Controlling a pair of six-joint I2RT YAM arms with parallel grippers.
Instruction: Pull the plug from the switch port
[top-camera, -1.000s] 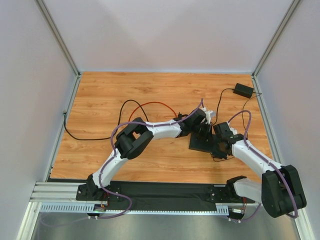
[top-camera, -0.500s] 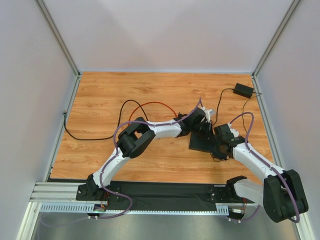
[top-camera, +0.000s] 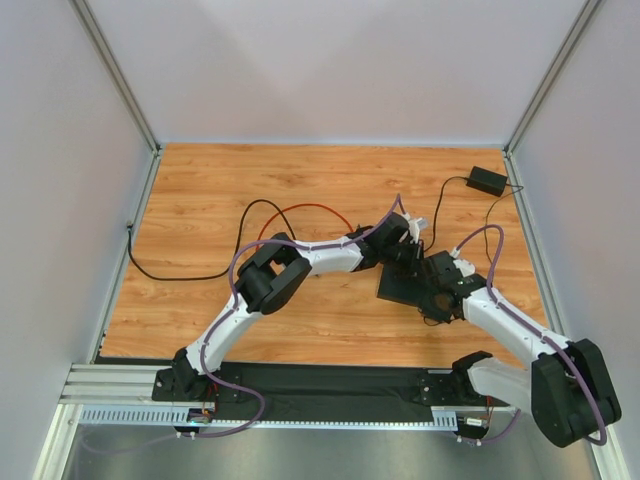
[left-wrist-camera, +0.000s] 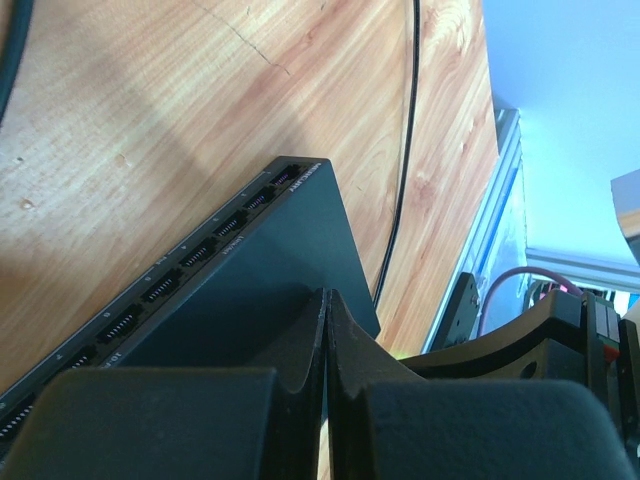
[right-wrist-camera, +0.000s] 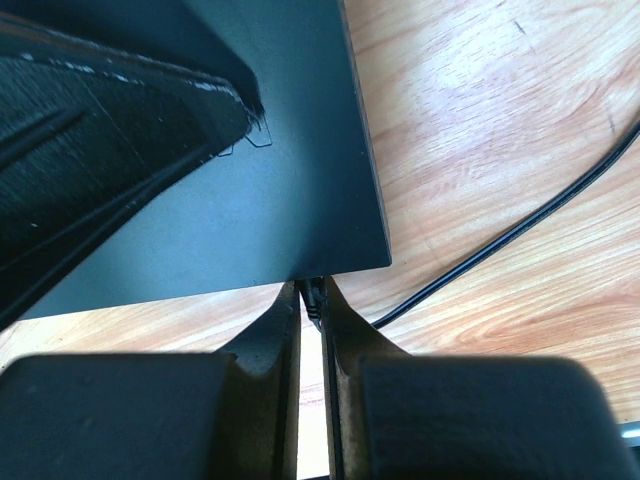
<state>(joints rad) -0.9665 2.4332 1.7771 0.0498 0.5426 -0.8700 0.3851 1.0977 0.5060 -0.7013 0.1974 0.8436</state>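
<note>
The switch is a thin flat black box on the wooden table right of centre. In the left wrist view it shows a row of ports along its edge. My left gripper is shut with nothing between its fingers, and its tips rest on the box's top. My right gripper is at the box's near edge. In the right wrist view the fingers are closed on the small black plug that sticks out of the switch edge. The socket itself is hidden.
A small black adapter brick lies at the far right, with a black cable running past the switch. A red cable and a black cable loop on the left. Frame walls bound the table.
My right gripper has hardly moved and stays at the switch's near edge. My left gripper has shifted slightly and stays on the box.
</note>
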